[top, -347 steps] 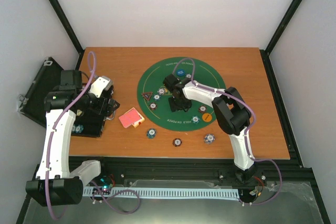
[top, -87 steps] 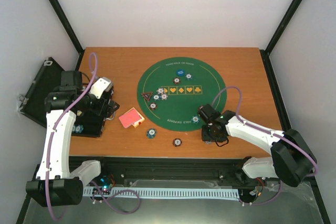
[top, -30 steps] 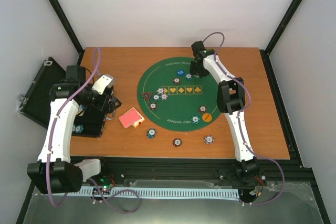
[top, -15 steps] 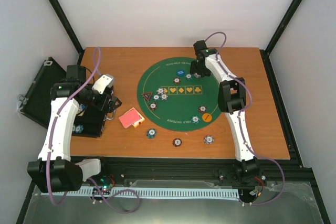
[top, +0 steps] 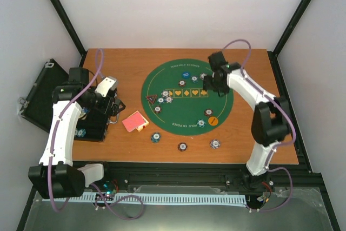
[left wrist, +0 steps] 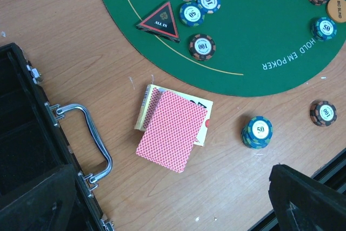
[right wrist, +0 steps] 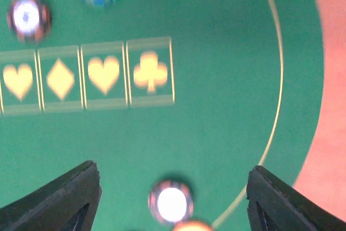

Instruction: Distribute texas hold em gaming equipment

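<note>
A moment ago the right hand (top: 212, 84) hung over the far edge of the green mat (top: 186, 109). Now it has come nearer and to the right, above the row of heart, diamond and club boxes, and its elbow swings out to the right. Where it was, a striped chip (top: 203, 76) now shows on the mat. The fingers of the right hand are spread wide with nothing between them. The left hand (top: 112, 106) has hardly moved. It hangs over the black case (top: 40, 93), fingers spread wide too, holding nothing. The other things lie as they did. The triangle marker (left wrist: 160, 21) on the left side of the mat says "ALL IN". The near edge of the mat says "HOLD EM POKER". The orange button (left wrist: 336, 9) says "BIG BLIND". The words on the blue button (top: 185, 74) are too small to read. The chips on the mat (left wrist: 202, 46) have the numbers 10, 50 and 100 on them. A small pile of blue chips (left wrist: 257, 132) marked 50 stands on the bare worktop (top: 119, 68), with a brown chip (left wrist: 323, 112) marked 100 near it. The red-backed cards (left wrist: 172, 131) lie in a loose pile on the worktop between the case and the mat, and the top card is turned a bit. The case lies open at the left edge, its metal handle (left wrist: 86, 133) toward the cards. It is dark inside, but I can see some blue-and-white chips in there.
</note>
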